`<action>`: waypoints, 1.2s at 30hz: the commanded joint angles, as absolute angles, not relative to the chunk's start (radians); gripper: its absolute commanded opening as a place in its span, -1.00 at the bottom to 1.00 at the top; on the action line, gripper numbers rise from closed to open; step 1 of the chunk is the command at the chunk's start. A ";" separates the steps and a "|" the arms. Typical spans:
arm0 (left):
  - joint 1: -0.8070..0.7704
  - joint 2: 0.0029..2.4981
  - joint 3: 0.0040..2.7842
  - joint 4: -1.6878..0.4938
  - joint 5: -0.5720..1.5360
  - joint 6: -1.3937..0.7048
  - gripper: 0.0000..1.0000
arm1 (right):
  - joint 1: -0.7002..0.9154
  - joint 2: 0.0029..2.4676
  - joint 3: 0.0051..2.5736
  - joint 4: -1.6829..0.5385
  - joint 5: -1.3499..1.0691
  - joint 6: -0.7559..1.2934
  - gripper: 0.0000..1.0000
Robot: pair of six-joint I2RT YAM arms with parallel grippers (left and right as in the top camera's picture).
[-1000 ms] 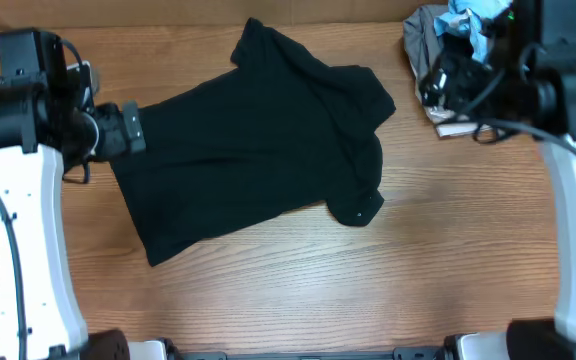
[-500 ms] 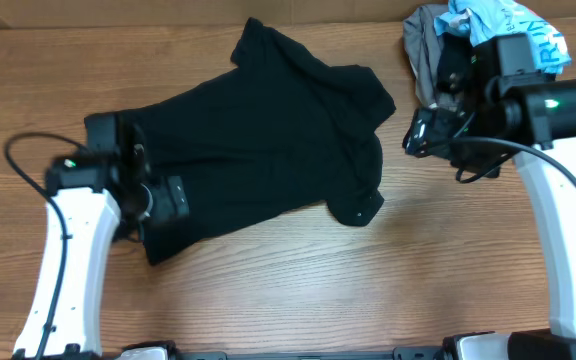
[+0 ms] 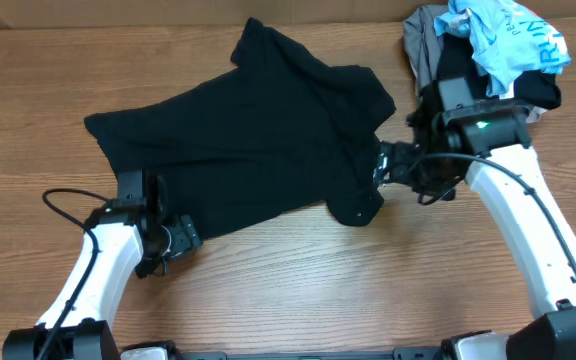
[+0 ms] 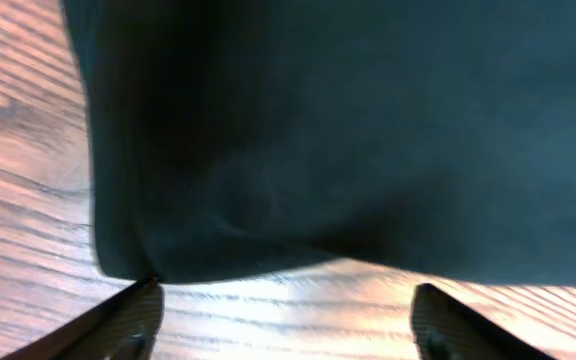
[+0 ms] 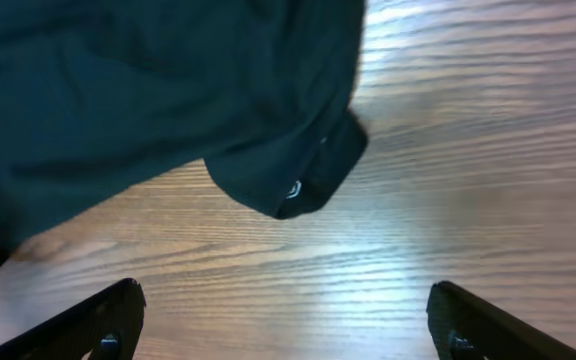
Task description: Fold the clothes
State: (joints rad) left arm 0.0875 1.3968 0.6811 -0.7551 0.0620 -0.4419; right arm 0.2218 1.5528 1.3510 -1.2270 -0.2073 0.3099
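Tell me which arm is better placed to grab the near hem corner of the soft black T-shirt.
Left: the open left gripper hovers at that hem corner; the right gripper sits by the sleeve.

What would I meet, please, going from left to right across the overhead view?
Black T-shirt → right end effector → heap of grey and light blue garments.

The T-shirt [image 3: 253, 150] lies spread on the worktop [image 3: 418, 285], from the left side across to the middle, with one end reaching the far edge. A heap of garments [image 3: 488, 45] sits in the far right corner, apart from the T-shirt. The left hand [image 3: 183, 238] is at the T-shirt's near left corner, toward the near edge. The right hand [image 3: 381, 165] is just beside the T-shirt's right edge, between it and the heap.
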 commanded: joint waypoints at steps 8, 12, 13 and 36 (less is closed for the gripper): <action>0.200 1.438 0.631 -0.673 0.041 -0.449 -0.07 | 0.247 1.539 1.308 -1.178 -0.230 0.312 0.87; 0.245 1.510 0.631 -0.645 0.041 -0.434 -0.83 | 0.247 1.539 1.308 -1.174 -0.230 0.311 0.93; 0.256 1.529 0.631 -0.634 0.041 -0.424 -0.92 | 0.247 1.539 1.308 -1.171 -0.230 0.311 0.97; 0.495 1.623 0.996 -0.585 -0.002 -0.368 -0.92 | 0.285 1.562 1.039 -0.920 -0.294 0.396 0.57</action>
